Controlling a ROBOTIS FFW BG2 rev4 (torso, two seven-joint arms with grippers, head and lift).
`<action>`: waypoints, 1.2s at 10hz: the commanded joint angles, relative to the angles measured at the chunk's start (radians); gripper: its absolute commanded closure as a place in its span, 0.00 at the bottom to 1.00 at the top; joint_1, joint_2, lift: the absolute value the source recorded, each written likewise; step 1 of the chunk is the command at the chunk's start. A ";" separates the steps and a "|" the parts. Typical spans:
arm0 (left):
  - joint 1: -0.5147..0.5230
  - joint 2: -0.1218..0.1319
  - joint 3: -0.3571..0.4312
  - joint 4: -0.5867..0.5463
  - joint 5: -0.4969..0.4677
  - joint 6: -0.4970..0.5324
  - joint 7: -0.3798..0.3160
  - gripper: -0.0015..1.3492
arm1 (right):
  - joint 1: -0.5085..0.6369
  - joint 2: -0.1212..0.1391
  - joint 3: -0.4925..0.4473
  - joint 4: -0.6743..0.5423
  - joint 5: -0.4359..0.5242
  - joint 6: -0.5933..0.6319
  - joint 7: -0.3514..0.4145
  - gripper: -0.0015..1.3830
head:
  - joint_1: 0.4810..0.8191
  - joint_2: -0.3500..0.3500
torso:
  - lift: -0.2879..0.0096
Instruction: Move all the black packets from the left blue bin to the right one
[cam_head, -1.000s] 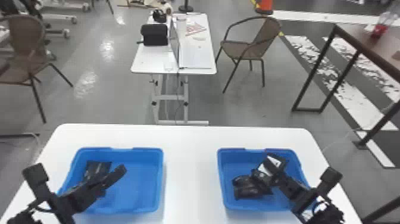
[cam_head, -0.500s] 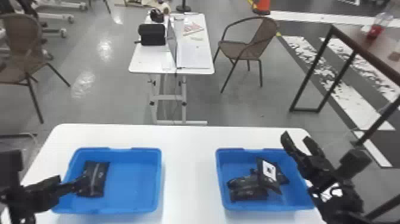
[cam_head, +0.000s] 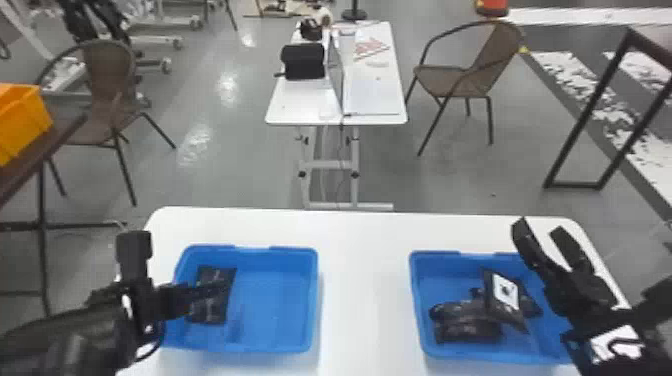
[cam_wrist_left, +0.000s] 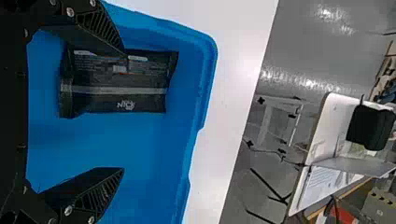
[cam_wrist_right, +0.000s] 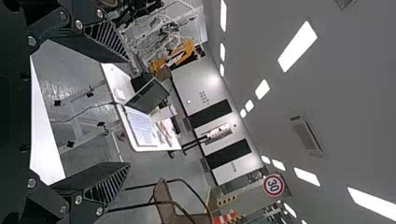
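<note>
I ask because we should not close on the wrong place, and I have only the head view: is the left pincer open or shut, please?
Observer: Open. In the left wrist view, the fingers of the left pincer stand wide apart.
Operator: Thank you. And the packet in the left bin, is it centred between these fingers?
Observer: No. In the left wrist view it lies toward one finger, whose tip overlaps its long edge; before the other finger there is bare bin floor. Whether the first finger touches it, I cannot tell.
</note>
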 joint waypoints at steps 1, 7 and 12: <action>-0.057 0.024 -0.036 0.087 0.040 0.002 0.021 0.11 | -0.006 0.000 0.014 0.012 -0.014 0.008 0.010 0.18 | 0.63 0.50 | 0.97; -0.111 0.011 -0.067 0.168 -0.066 0.041 0.133 0.11 | -0.011 0.000 0.021 0.034 -0.040 0.046 0.059 0.18 | 0.63 0.54 | 0.97; -0.159 0.018 -0.091 0.291 -0.100 0.087 0.218 0.23 | -0.023 0.000 0.021 0.058 -0.052 0.066 0.100 0.18 | 0.63 0.56 | 0.97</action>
